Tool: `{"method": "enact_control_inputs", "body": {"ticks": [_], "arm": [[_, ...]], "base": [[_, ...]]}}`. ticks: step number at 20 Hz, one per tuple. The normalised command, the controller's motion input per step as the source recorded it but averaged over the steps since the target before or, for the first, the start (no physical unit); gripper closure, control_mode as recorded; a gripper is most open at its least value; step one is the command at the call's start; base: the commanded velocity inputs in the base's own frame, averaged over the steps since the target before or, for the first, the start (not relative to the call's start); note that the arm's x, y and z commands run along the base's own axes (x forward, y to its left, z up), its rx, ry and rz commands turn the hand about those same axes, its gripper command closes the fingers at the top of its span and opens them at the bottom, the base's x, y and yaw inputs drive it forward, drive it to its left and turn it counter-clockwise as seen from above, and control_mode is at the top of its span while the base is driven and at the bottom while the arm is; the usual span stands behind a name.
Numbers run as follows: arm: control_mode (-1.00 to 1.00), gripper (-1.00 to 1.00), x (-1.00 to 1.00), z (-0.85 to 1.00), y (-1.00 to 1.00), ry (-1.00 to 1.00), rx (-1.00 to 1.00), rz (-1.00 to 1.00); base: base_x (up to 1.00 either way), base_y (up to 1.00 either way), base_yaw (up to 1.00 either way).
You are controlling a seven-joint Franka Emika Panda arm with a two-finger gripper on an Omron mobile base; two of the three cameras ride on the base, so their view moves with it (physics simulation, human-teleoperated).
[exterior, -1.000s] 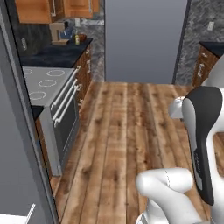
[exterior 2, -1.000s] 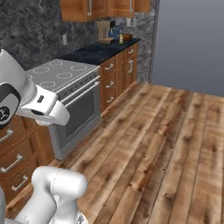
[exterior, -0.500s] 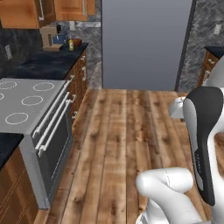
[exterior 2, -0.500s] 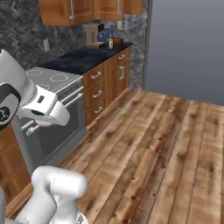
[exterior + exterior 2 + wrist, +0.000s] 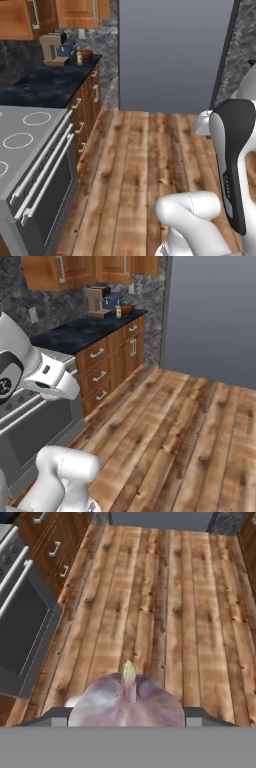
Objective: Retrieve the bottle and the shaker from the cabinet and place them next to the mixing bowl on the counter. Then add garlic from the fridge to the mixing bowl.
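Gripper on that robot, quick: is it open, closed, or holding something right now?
Gripper: shut on the garlic bulb, which sits between its fingertips in the hand view.

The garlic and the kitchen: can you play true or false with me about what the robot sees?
1. The gripper has the garlic between its tips. True.
2. The garlic is already in the mixing bowl. False: it is in the gripper, above the wooden floor.
3. The fridge door is open. Can't tell: it is out of view now.
4. A bottle stands on the dark counter near the coffee machine. True.
5. The stove is on the right of the left base view. False: it is on the left.
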Motion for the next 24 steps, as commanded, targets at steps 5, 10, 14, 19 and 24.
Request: {"method": "enact_control_inputs", "body": {"ticks": [5, 10, 14, 19, 24], "arm": [[1.0, 1.0, 0.0, 0.0, 0.0, 0.0, 0.0, 0.0], [1.0, 1.0, 0.0, 0.0, 0.0, 0.0, 0.0, 0.0], [1.0, 1.0, 0.0, 0.0, 0.0, 0.0, 0.0, 0.0], [1.0, 1.0, 0.0, 0.0, 0.0, 0.0, 0.0, 0.0], [1.0, 1.0, 0.0, 0.0, 0.0, 0.0, 0.0, 0.0]], "base": [[1.0, -0.08, 0.12], [1.0, -0.12, 0.15], [1.0, -0.16, 0.16], [1.0, -0.16, 0.18], [1.0, -0.16, 0.19]]}}
